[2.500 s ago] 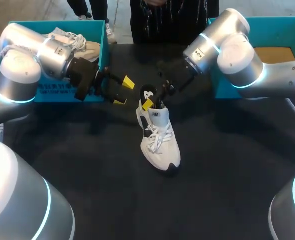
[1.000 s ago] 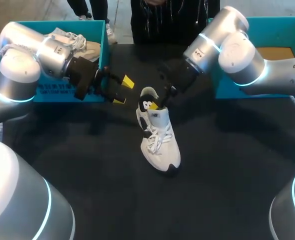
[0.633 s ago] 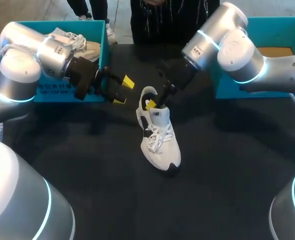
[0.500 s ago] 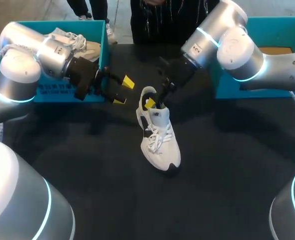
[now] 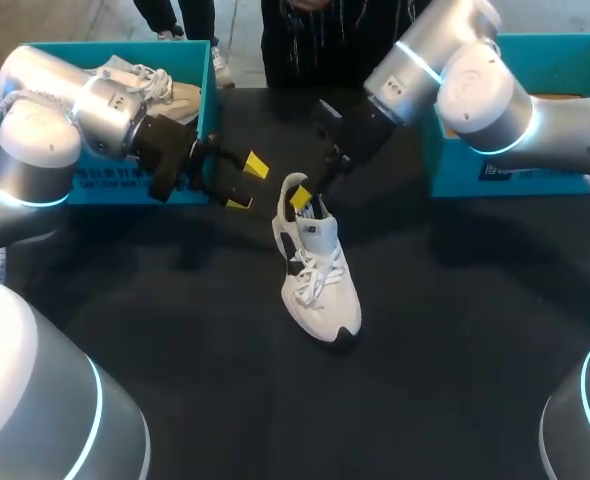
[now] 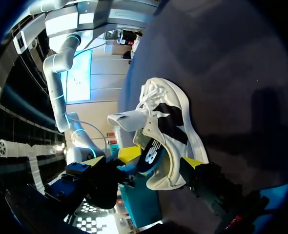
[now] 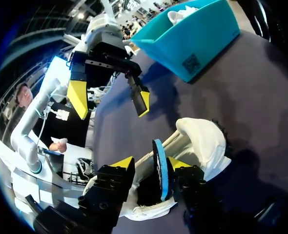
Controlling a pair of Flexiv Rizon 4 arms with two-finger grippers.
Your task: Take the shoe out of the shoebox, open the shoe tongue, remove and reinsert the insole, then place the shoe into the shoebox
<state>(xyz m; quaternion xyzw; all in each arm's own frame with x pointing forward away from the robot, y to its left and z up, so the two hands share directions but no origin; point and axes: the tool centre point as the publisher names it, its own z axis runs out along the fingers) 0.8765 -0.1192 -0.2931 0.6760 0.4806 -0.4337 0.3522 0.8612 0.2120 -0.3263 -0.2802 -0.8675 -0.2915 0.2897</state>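
Note:
A white shoe [image 5: 316, 275] lies mid-table, toe toward me, heel to the rear. My right gripper [image 5: 302, 199] hangs over its heel opening. In the right wrist view the dark, blue-edged insole [image 7: 160, 169] stands on edge out of the shoe [image 7: 201, 140], between the spread yellow tips of the right gripper [image 7: 151, 164], with a gap showing on one side. My left gripper [image 5: 247, 184] hovers open and empty just left of the heel, beside the left shoebox [image 5: 105, 187]. The left wrist view looks at the shoe [image 6: 169, 124] and insole [image 6: 150, 156] from the left.
The teal left shoebox holds another light shoe [image 5: 147, 82]. A second teal shoebox [image 5: 565, 48] with a brown floor stands at the back right, behind my right arm. A person stands at the table's far edge. Dark tabletop spreads in front of the shoe.
My right gripper stayed partly open and lifted slightly back from the heel; the insole now stands between its tips. The left arm and the shoe stayed put.

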